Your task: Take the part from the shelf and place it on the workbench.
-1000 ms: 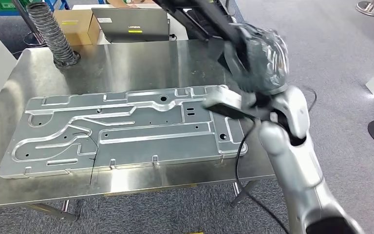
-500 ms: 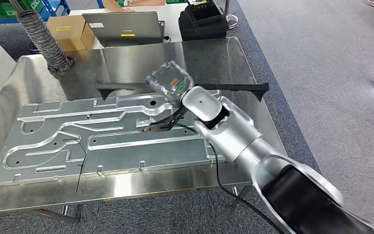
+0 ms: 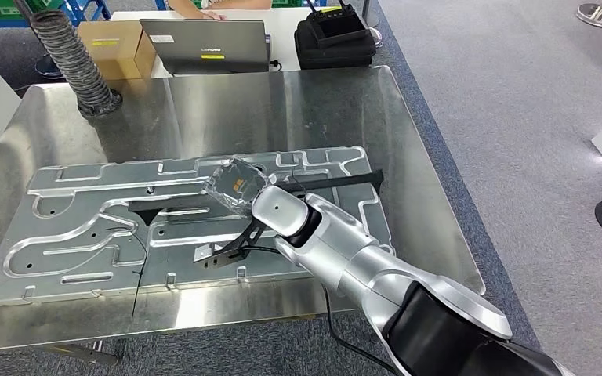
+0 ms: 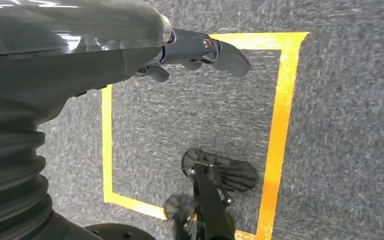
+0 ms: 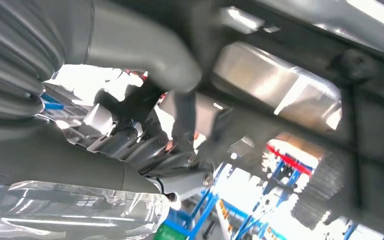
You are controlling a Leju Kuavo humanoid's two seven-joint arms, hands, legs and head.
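Lying low across the big metal plate (image 3: pixel 86 235) on the workbench (image 3: pixel 407 157), the long black part (image 3: pixel 329 182) is being released by the right hand (image 3: pixel 235 186); the left hand (image 4: pixel 200 50) hangs with fingers apart, holding nothing. Letting go while one end sits higher could make it tip or slide along the plate's ridges.

Big plate (image 3: pixel 86 227) lies flat on the worktop (image 3: pixel 407 157), toward seven o'clock. Long part (image 3: pixel 345 182) rests across its top. Hose (image 3: pixel 74 66) stands at eleven o'clock; laptop (image 3: pixel 204 45) behind the worktop at twelve, box (image 3: pixel 114 43) beside it.
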